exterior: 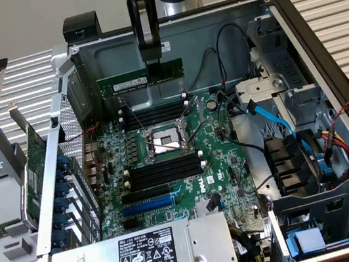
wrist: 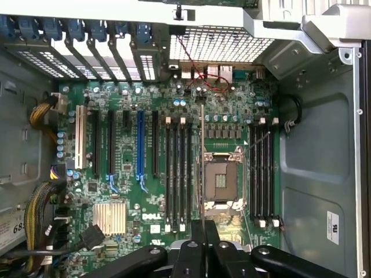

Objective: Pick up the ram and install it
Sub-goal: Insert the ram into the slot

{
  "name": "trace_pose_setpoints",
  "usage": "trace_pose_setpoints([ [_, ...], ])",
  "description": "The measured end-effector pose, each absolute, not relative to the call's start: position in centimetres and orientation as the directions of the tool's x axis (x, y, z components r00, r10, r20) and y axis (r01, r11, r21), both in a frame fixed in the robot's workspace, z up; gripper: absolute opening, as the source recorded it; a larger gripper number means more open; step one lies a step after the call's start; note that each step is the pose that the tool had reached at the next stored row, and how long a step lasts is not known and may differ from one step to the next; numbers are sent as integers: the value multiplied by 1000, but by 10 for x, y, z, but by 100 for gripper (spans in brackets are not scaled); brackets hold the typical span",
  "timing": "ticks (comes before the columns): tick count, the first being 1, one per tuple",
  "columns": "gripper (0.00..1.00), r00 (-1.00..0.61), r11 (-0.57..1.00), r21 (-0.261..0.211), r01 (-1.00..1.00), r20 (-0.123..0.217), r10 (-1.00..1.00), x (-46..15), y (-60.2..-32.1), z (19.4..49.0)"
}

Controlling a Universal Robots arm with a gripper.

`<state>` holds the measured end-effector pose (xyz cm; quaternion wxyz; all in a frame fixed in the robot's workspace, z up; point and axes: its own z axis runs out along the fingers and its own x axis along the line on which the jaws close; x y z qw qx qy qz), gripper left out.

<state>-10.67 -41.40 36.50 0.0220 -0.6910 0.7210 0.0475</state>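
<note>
Ram (exterior: 141,80): held level in the air inside the case (exterior: 321,48), above the board by the CPU socket and touching nothing below.
Hand (exterior: 152,59): fingers closed on the ram's upper edge, somewhat toward the exterior view's right of its middle (so the other end overhangs more).
Alignment: from the wrist, the ram's thin edge (wrist: 202,162) hangs beside the CPU socket (wrist: 222,179), not over a slot.
Risk: lowered off-line, it would probably strike the socket frame or a slot wall. The off-centre grip could tilt it and seat only one end.
</note>
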Motion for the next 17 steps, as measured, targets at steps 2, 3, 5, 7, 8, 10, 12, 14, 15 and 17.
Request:
trace_pose_setpoints([
  [2,12,-47,43,38,-998,-100,-994,-107,-414,361],
  [3,12,-48,44,38,-998,-101,-994,-107,-414,360],
  [5,12,-49,45,39,-998,-103,-993,-107,-414,356],
  [7,12,-51,47,39,-998,-106,-993,-107,-414,352],
  [8,12,-52,48,39,-998,-107,-993,-107,-414,350],
  [10,12,-53,49,39,-998,-109,-993,-107,-414,347],
  [12,12,-53,49,39,-998,-113,-992,-107,-416,344],
  [14,12,-54,49,39,-998,-118,-992,-107,-419,341],
  [15,12,-54,50,39,-998,-120,-991,-107,-421,341],
  [17,12,-54,50,40,-998,-128,-990,-107,-425,339],
])
